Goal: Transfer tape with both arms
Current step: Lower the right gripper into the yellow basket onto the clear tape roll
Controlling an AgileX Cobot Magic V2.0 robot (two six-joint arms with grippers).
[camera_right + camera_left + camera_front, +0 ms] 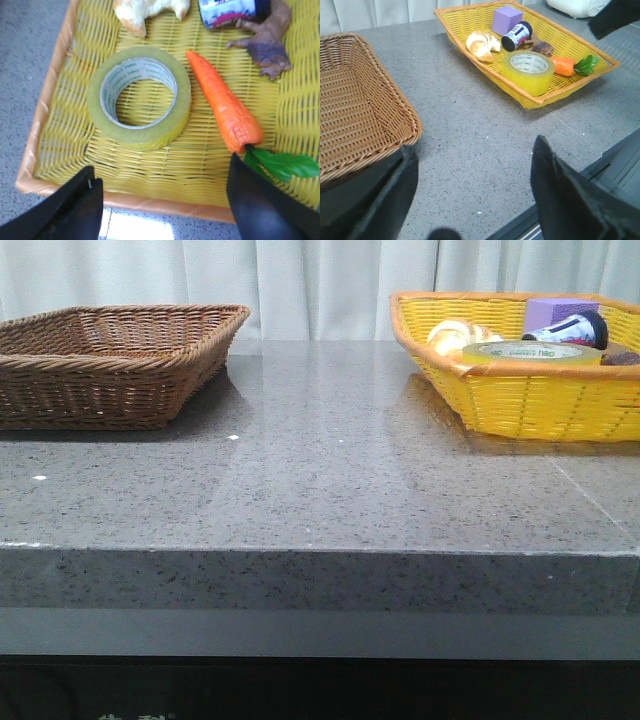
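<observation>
Two woven baskets sit on the grey speckled stone table [320, 480]: a brown wicker basket [110, 360] on the robot's left and a yellow plastic-weave basket [520, 390] with an orange rim on its right, well apart from each other. The wide roll of translucent yellow packing tape [139, 97], with a white inner core bearing green lettering, lies flat on the floor of the yellow basket, close to the basket's near rim. Just beside the tape lies an orange toy carrot [222, 107] with green leaves; whether the two touch cannot be told. Farther back in the same basket are a pale croissant-like bread piece [482, 44], a dark cylindrical bottle [516, 36] on its side with a white and pink label, a purple cube block [507, 19], and a small brown lumpy figure [267, 42].

The right pincer [162, 210] hovers above the near rim of the yellow basket, close to the tape, its dark fingers [260, 205] spread wide apart and holding nothing. The left pincer [472, 200] hangs over bare table between the two baskets, near the corner of the brown one, its jaws likewise wide apart and empty. The brown basket shows nothing inside in the part that is visible.
</observation>
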